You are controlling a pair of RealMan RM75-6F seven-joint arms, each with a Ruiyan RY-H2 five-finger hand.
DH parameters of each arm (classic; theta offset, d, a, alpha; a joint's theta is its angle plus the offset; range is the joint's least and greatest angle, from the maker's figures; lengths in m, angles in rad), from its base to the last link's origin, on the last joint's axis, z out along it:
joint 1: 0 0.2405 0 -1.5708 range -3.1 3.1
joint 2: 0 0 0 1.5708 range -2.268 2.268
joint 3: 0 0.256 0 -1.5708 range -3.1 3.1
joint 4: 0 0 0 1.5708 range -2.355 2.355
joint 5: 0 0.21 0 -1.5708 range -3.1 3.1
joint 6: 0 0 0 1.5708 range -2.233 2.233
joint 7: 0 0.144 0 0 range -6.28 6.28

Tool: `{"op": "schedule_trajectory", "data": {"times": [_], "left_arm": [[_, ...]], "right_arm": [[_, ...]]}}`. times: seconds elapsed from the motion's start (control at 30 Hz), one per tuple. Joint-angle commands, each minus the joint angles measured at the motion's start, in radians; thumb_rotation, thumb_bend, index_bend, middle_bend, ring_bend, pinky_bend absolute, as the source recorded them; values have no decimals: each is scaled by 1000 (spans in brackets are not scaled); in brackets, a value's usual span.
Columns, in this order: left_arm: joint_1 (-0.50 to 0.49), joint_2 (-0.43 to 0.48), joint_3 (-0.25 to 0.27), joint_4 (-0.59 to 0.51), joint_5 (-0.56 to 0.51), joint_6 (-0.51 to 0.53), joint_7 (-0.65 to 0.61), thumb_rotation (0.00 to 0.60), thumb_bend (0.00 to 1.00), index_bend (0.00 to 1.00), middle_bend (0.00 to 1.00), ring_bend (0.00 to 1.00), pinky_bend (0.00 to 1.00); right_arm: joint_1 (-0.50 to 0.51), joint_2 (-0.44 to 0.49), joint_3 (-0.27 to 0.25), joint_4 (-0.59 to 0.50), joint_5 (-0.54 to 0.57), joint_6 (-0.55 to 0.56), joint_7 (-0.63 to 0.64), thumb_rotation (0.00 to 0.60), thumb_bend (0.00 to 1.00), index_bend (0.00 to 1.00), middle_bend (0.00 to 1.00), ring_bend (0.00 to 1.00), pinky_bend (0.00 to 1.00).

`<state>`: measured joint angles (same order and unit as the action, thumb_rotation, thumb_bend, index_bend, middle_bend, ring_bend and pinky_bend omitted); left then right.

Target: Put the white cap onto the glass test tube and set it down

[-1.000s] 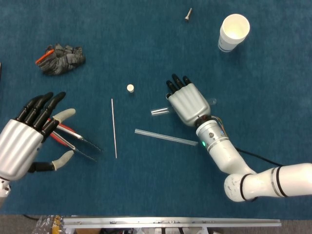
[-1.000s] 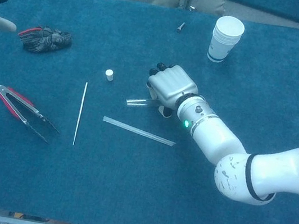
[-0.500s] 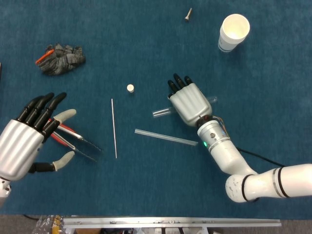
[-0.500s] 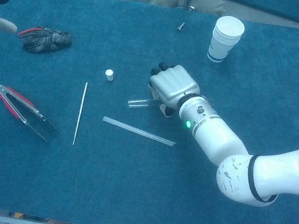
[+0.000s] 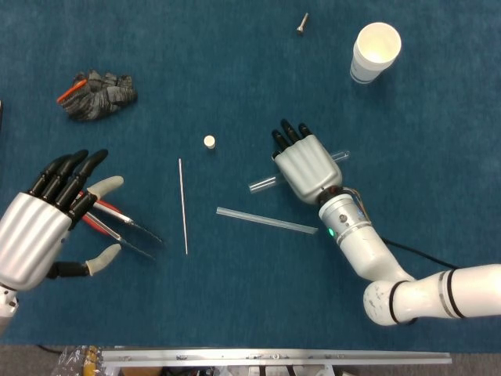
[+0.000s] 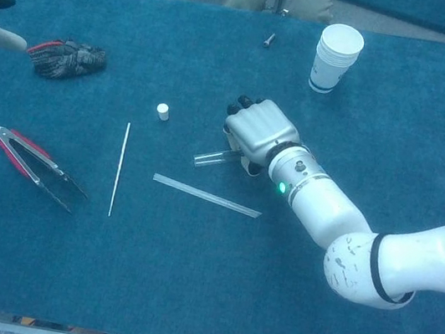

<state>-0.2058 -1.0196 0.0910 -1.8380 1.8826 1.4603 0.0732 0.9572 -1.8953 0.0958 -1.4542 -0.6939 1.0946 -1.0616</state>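
Note:
The glass test tube lies slanted under my right hand, its ends sticking out on both sides of the palm. That hand holds the tube with its fingers curled down over it, also seen in the chest view as right hand and tube. The small white cap stands alone on the blue cloth, to the left of the right hand. My left hand hovers at the far left with fingers spread and nothing in it.
Red-handled tongs lie by the left hand. A thin rod and a clear flat strip lie mid-table. A paper cup and a bolt sit at the back, a crumpled glove at back left.
The right hand has shifted slightly right and down with the test tube, and the tube has tilted, its left end lower. The left hand barely moved.

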Motion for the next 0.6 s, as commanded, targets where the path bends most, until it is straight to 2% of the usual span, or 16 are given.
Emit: {"op": "schedule_trajectory", "data": {"times": [0.03, 0.43, 0.6], "left_arm": [[0, 0, 0, 1, 0, 0, -1, 324, 260, 168, 0, 0, 6], [-1, -2, 0, 3, -2, -5, -1, 319, 260, 168, 0, 0, 3], [-4, -4, -1, 2, -4, -10, 0, 317, 260, 168, 0, 0, 0]], "right_arm": [[0, -1, 1, 2, -2, 0, 0, 600, 322, 463, 144, 9, 182], [-7, -12, 1, 21, -17, -1, 5, 600, 327, 463, 144, 9, 198], [-15, -8, 5, 22, -38, 4, 22, 600, 378, 486, 153, 14, 222]]}}
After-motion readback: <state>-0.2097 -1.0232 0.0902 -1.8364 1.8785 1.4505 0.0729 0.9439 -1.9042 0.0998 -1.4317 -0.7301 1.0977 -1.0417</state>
